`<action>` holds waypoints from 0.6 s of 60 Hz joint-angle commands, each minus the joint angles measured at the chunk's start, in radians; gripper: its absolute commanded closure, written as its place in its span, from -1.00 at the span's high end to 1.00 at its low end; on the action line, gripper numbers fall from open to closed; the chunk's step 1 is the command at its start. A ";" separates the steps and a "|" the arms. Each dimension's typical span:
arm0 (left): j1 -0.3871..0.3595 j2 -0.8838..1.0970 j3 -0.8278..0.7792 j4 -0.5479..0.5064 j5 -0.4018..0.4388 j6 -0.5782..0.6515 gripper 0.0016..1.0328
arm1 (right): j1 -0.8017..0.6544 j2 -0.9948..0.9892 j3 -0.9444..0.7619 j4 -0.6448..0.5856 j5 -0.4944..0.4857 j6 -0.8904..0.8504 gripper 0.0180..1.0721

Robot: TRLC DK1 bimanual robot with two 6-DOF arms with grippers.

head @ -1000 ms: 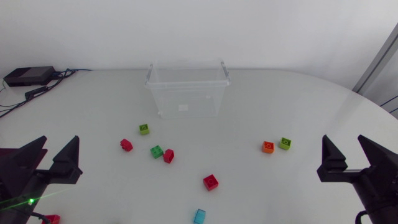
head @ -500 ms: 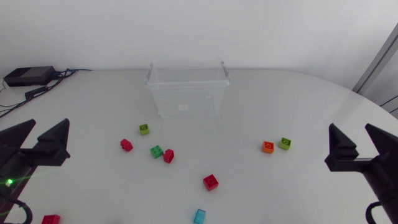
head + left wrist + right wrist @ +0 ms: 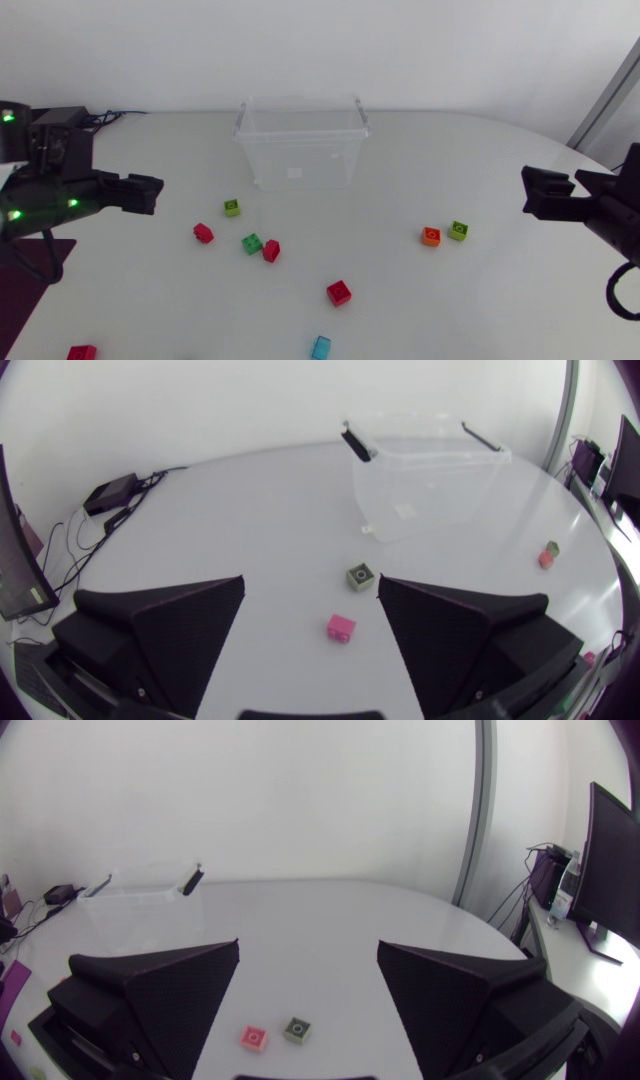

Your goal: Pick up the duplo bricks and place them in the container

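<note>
Clear, open-topped container, upright at the desk's far middle. Before it, on my left: lime brick, small red brick, green brick just beside tilted red brick. Nearer me: central red brick, cyan brick, corner red brick. On my right: orange brick beside olive-green brick.

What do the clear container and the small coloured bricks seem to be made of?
Container: clear plastic, probably thin; the table shows through its walls. The orange brick, like the rest: opaque, brightly coloured plastic, likely hard; a round tube shows in its upturned open underside.
</note>
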State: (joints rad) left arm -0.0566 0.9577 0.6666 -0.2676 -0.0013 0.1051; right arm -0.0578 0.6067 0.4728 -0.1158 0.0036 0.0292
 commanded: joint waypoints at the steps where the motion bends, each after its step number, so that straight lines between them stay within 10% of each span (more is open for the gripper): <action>1: -0.008 0.147 0.090 -0.055 0.003 0.082 0.80 | 0.004 0.079 0.056 -0.044 0.003 0.054 0.90; 22: -0.038 0.573 0.294 -0.259 0.026 0.334 0.86 | 0.007 0.331 0.248 -0.321 -0.019 -0.023 0.90; 36: -0.060 0.701 0.349 -0.266 0.032 0.427 0.86 | -0.079 0.439 0.282 -0.366 -0.277 -0.064 0.90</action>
State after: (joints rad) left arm -0.1081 1.6012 0.9691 -0.5243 0.0216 0.4870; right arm -0.1131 1.0050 0.7296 -0.4683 -0.2443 -0.0166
